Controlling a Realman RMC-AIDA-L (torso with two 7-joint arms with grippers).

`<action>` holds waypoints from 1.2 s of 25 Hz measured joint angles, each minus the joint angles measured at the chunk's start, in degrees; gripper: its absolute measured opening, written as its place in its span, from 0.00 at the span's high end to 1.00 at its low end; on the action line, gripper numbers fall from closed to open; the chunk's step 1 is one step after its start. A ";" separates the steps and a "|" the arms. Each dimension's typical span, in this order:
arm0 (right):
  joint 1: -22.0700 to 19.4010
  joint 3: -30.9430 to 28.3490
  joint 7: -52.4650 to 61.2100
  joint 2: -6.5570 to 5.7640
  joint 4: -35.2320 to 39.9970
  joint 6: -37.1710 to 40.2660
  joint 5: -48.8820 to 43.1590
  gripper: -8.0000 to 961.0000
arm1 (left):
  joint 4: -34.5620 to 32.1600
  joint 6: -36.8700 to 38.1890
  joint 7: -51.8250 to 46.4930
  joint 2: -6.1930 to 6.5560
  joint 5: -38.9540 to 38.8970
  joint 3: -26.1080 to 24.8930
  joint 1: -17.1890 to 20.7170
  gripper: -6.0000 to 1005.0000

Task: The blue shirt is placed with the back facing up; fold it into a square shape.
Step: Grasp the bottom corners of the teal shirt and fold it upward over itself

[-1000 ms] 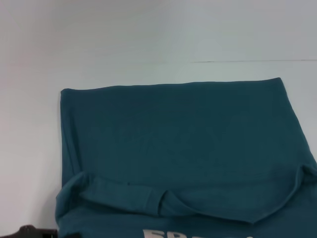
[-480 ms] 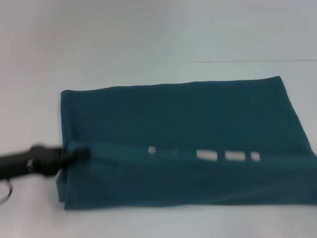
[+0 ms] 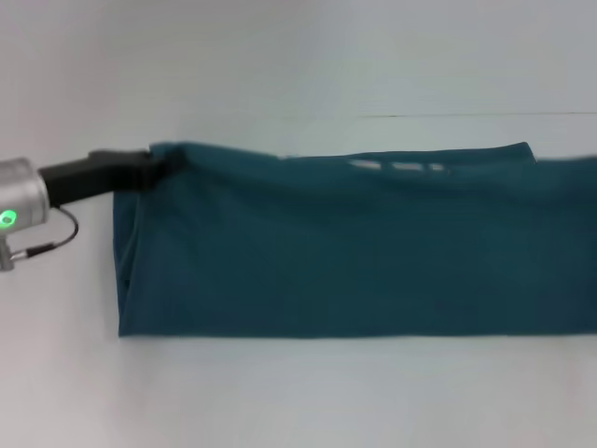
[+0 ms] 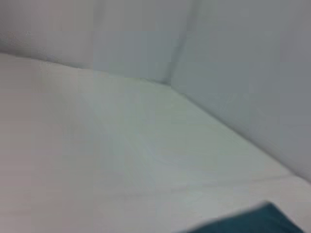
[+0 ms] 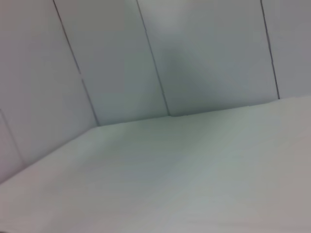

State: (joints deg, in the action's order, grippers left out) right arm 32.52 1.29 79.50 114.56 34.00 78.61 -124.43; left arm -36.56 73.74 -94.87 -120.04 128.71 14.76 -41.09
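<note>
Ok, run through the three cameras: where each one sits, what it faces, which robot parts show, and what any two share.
Head view: from the robot's head, down on the blue shirt on the table; left gripper at the shirt's far left corner.
Left wrist view: looks across the table to the wall; a shirt corner shows; no robot parts.
Right wrist view: table and panelled wall; no robot parts.
Shared: shirt in head and left wrist views.

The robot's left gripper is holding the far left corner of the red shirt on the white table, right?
Almost. The shirt is dark teal-blue, not red, as the head view shows. The rest holds: the left gripper grips its far left corner over the white table.
</note>
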 joint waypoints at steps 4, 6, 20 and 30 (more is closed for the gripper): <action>3.33 0.39 -3.29 0.02 -3.31 -5.23 0.71 0.93 | 1.78 -8.83 0.82 -0.72 -2.26 0.31 -1.33 0.90; 5.02 1.51 -5.11 0.14 -5.21 -8.83 1.53 0.92 | 2.11 -10.86 0.99 -0.92 -2.75 0.33 -1.60 0.90; 8.50 8.47 -8.85 1.08 -9.58 -20.21 6.21 0.87 | 3.86 -20.82 1.35 -1.61 -4.63 3.52 -2.53 0.87; 8.51 9.81 -8.92 1.91 -9.26 -25.74 7.97 0.84 | 3.27 -26.00 1.85 -2.90 -10.11 4.19 -1.68 0.86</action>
State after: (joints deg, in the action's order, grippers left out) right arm 41.04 11.10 70.57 116.47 24.74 52.88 -116.46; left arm -33.29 47.75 -93.01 -122.93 118.60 18.95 -42.77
